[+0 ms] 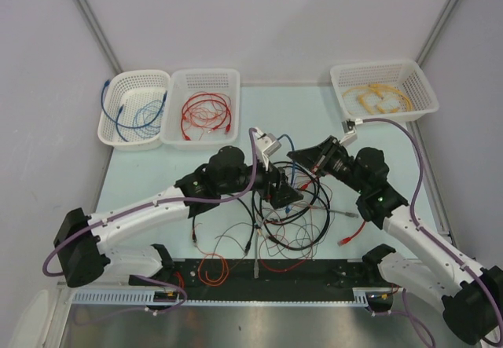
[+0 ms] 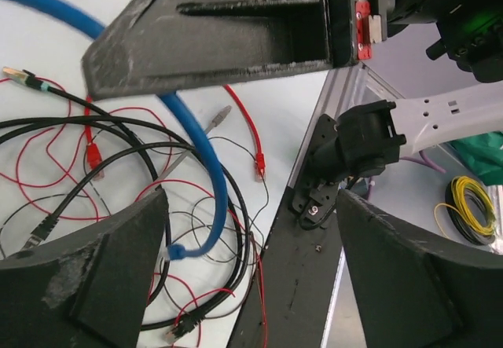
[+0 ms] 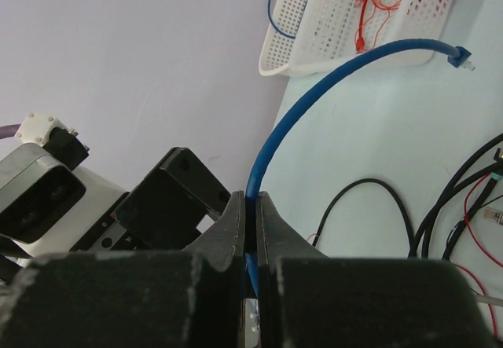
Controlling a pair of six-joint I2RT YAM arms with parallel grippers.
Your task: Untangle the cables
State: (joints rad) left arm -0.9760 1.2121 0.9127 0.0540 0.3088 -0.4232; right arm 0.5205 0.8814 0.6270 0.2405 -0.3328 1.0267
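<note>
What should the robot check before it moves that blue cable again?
1. Grip: the right claw is shut on the blue cable: ok.
2. Spare hand: the left claw is open and holds nothing: ok.
3. The blue cable is clear of the black cables: ok, it hangs above them.
4. Its plug end is in sight: ok.
5. The basket with blue cables has room: ok.

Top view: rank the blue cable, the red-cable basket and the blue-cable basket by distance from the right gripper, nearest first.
1. Blue cable, pinched in the right gripper itself.
2. Red-cable basket, back left of it.
3. Blue-cable basket, farthest left.
</note>
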